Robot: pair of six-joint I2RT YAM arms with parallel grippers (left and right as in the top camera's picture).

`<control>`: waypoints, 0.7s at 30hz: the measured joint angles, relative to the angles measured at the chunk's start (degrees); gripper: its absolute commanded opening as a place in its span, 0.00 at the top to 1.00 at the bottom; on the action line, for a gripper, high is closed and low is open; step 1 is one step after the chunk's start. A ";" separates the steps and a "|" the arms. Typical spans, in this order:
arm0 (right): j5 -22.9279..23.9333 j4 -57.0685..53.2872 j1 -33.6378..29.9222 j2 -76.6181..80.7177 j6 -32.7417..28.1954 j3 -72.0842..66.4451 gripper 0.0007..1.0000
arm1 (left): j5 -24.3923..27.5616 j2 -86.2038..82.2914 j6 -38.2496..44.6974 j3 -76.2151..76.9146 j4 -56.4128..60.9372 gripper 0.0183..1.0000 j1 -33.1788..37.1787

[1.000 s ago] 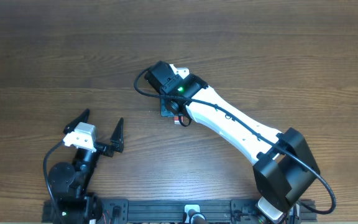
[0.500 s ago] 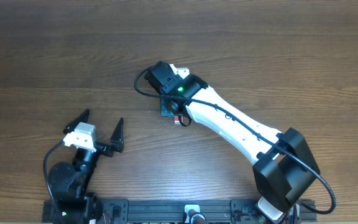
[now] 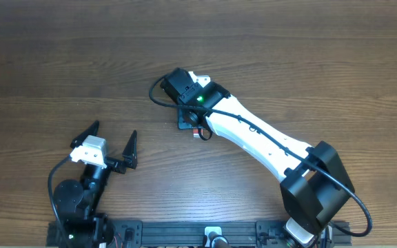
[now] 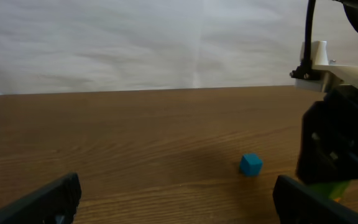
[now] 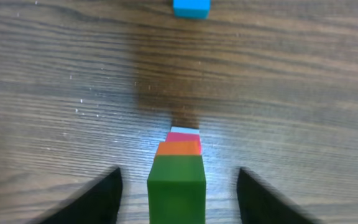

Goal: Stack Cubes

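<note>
Three stacked cubes sit between my right arm's jaws [image 5: 179, 180] near the middle of the wooden surface [image 3: 60, 55]: a green cube [image 5: 176, 193] on top, an orange cube [image 5: 179, 148] under it and a red cube [image 5: 184, 136] under that. Below them is a pale sliver I cannot identify. The right jaws are spread wide and hold nothing, with a gap of bare wood on each side of the stack. A lone blue cube [image 5: 191, 7] lies on the surface a little beyond the stack, apart from it and not yet stacked. My left arm's jaws [image 3: 114, 131] are parked at the near left, also spread wide and empty, well apart from everything. As I judge it, the main risk is the tower itself, because it is narrow and its layers do not look perfectly squared. If I lift the right jaws away at a slant, one finger could clip the green cube and tip the whole column. Fetching the blue cube means swinging past the stack, so the arm could brush it. Setting blue down off-centre or with too much push could also topple the tower.
</note>
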 measured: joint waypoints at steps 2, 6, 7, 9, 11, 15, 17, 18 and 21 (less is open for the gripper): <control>0.00 0.00 0.00 0.00 -0.02 0.00 0.07 | 0.02 0.00 0.00 0.00 0.00 0.00 0.00; 0.00 0.28 0.00 0.00 0.28 0.00 0.01 | 0.00 0.00 0.00 0.00 0.00 0.00 0.00; 0.00 0.26 -0.02 0.00 0.42 0.00 0.01 | 0.02 0.00 0.00 0.00 0.00 0.00 0.00; -0.02 -0.04 -0.11 0.00 0.39 0.02 0.01 | 0.00 0.00 -0.02 0.00 0.00 0.00 0.00; -0.02 -2.03 -0.28 0.04 0.37 0.55 0.01 | 0.00 0.00 0.00 0.00 0.00 0.00 0.00; -0.02 -6.75 -1.53 0.50 -0.72 4.98 0.01 | 0.02 0.00 0.00 0.00 0.00 0.00 0.00; -0.04 -9.55 -2.84 1.22 -1.73 8.98 0.01 | 0.02 0.00 0.00 0.00 0.00 0.00 0.00; -0.04 -10.86 -3.67 1.84 -2.45 11.26 0.01 | 0.02 0.00 0.00 0.00 0.00 0.00 0.00; -0.04 -13.81 -5.90 4.50 -4.33 17.66 0.01 | 0.02 0.00 0.00 0.00 0.00 0.00 0.00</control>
